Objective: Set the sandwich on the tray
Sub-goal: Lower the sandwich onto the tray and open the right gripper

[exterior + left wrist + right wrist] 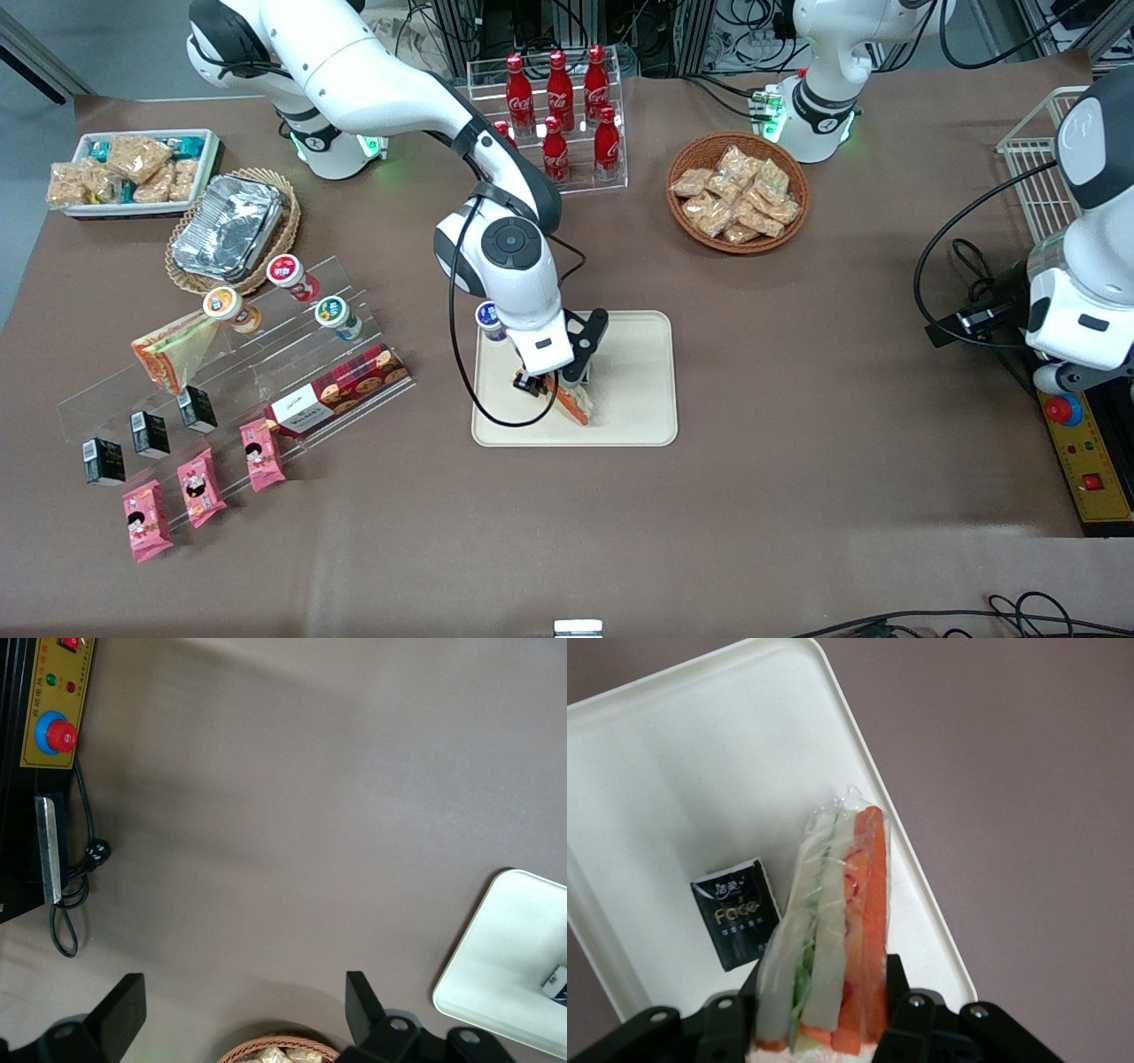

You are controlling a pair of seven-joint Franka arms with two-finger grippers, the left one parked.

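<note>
My right gripper [551, 388] is opening around the sandwich [574, 403], a clear-wrapped wedge with pale bread, green lettuce and an orange stripe. It has the sandwich over the cream tray [633, 416], the fingers well above it, in the part nearer the front camera; I cannot tell whether it touches. In the right wrist view the sandwich [833, 921] stands between the black fingers [897, 992] of the gripper [824, 997], above the tray [673, 771]. The tray's corner also shows in the left wrist view [509, 966].
A black sachet [735, 914] lies on the tray beside the sandwich. A small blue-lidded cup [489, 321] stands at the tray's edge. A second wrapped sandwich [168, 350] leans on the clear shelf toward its left end. A cola rack [558, 115] and snack basket [737, 190] stand farther back.
</note>
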